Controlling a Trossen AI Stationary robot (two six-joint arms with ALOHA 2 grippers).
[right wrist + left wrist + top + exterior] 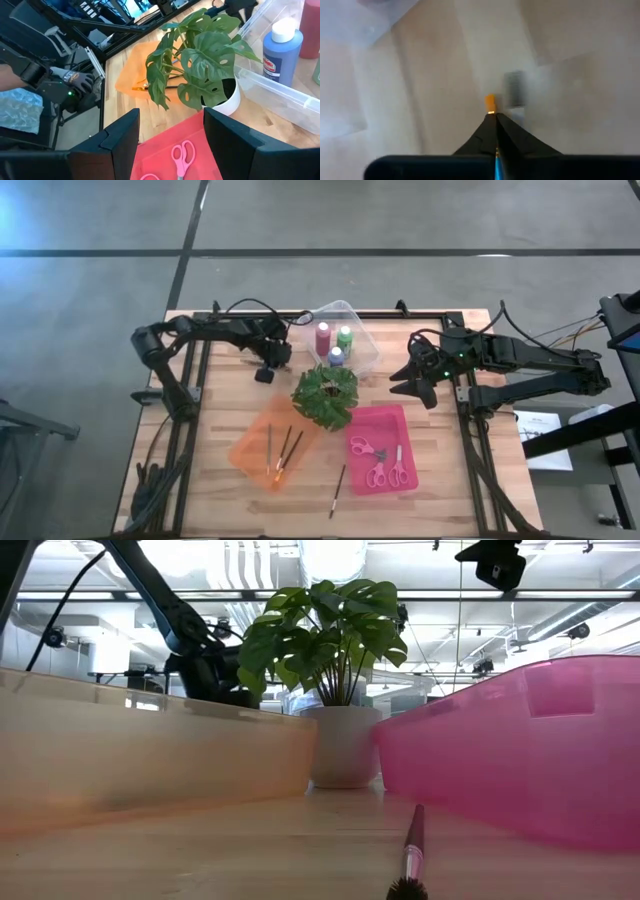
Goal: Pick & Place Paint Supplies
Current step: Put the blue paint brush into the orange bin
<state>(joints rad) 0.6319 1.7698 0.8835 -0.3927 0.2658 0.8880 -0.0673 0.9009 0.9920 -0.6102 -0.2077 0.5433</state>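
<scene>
**Paint supplies: one brush loose on the surface**

Item outstanding: brush (pixel 338 491), thin, dark-handled, lying on the bare surface (pixel 460 500) near the front edge, between the orange tray (pixel 252 450) and the pink tray (pixel 400 425). Long axis runs roughly front to back with a slight slant. In the low view its bristle end points toward the camera.

Items already housed:
- Three bottles, maroon-pink (pixel 322 338), green (pixel 344 337) and blue-purple (pixel 335 357), upright in the clear tray (pixel 362 362) at the back.
- Several brushes (pixel 283 450) in the orange tray.
- Three scissors (pixel 378 463), pink-handled, in the pink tray.

Non-task: plant (pixel 325 393) in a white pot, mid-surface, between the trays.

Left end effector (pixel 266 370): over the surface beside the clear tray's left wall, back-left of the plant. Its fingers (pixel 485 132) are closed to a point on a thin object with an orange tip, seemingly a brush; what exactly it is cannot be told for sure.

Right end effector (pixel 405 380): right of the clear tray, behind the pink tray, fingers partly open, holding nothing.

Governing relation: the loose brush lies well forward of both end effectors. The right one looks free and somewhat nearer, so by judgement it is better placed; closing across the slanted handle would suit.
</scene>
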